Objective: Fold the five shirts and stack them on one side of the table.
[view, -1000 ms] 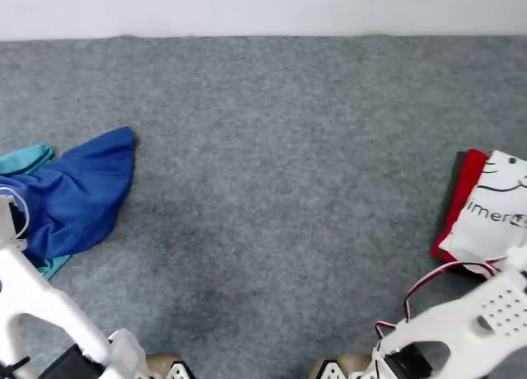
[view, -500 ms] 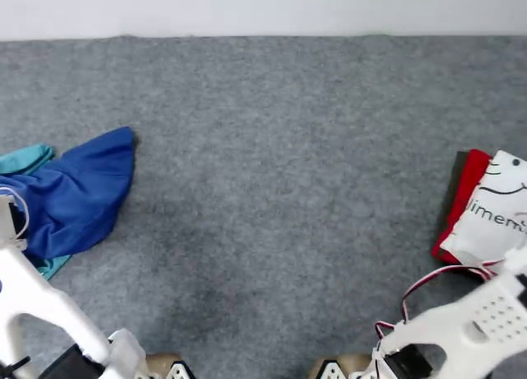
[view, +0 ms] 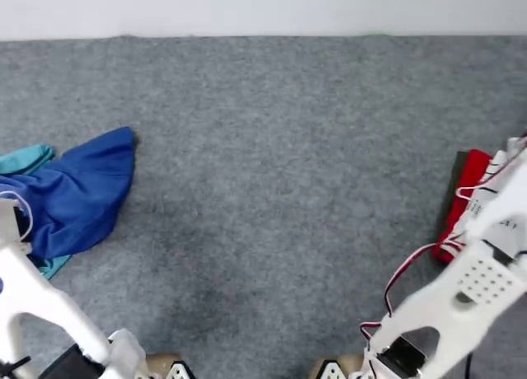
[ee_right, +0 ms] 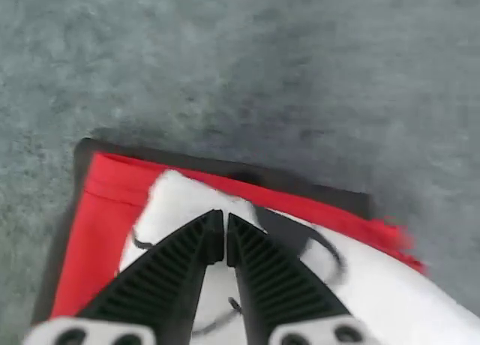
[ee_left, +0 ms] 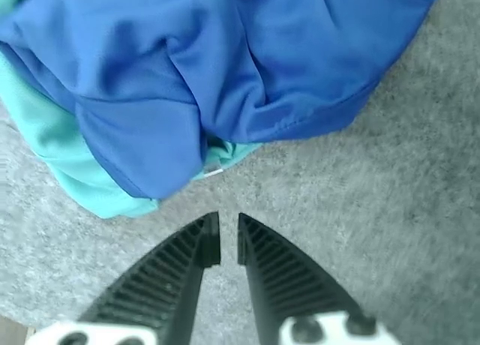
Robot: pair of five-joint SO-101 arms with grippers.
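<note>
1. At the left edge of the grey table (view: 280, 132) a teal shirt (view: 29, 158) lies crumpled, mostly under a blue shirt (view: 78, 194).
2. The blue shirt is bunched and unfolded. Its long axis slants from the near-left edge toward the far middle, and its tapered corner points away from the arms.
3. The left gripper (ee_left: 228, 232) hangs over bare felt just beside the blue shirt's hem. Its jaws are nearly together, with a thin gap, and hold nothing.
4. At the right edge sits a folded stack: what seems to be a dark shirt (ee_right: 84, 151) lowest, a red shirt (view: 463, 194) on it, and a white shirt (ee_right: 176, 199) on top. The stack's long side runs near to far.
5. The right gripper (ee_right: 225, 225) is above the white shirt's corner, jaws pressed almost closed and gripping nothing.
</note>
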